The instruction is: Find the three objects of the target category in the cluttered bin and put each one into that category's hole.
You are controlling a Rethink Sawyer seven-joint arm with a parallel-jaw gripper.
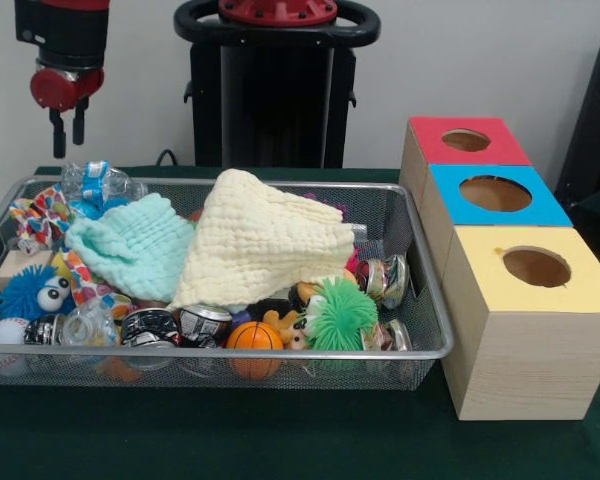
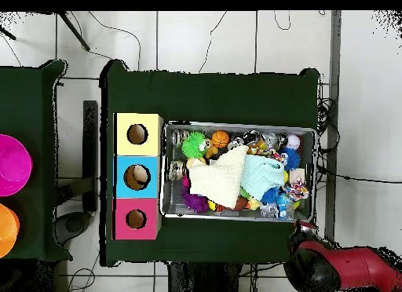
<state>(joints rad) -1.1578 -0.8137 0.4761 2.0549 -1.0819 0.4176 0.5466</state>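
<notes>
My gripper (image 1: 67,130) hangs above the back left corner of the wire bin (image 1: 220,352), open, with nothing between its fingers. In the overhead view the gripper (image 2: 302,231) sits just outside the bin's (image 2: 239,124) corner. The bin holds a yellow cloth (image 1: 265,245) and a mint cloth (image 1: 135,250) lying over other items. Around them are a blue fuzzy ball with eyes (image 1: 30,290), a green spiky ball (image 1: 340,315), an orange basketball (image 1: 253,337), a white baseball (image 1: 5,335), a plastic bottle (image 1: 100,185) and several cans (image 1: 150,325). Much under the cloths is hidden.
Beside the bin stand three wooden boxes with round holes: red top (image 1: 465,140), blue top (image 1: 495,193), yellow top (image 1: 535,267). In the overhead view something pale shows inside the blue box's hole (image 2: 137,177). Pink (image 2: 12,165) and orange (image 2: 6,230) round things lie on a side table.
</notes>
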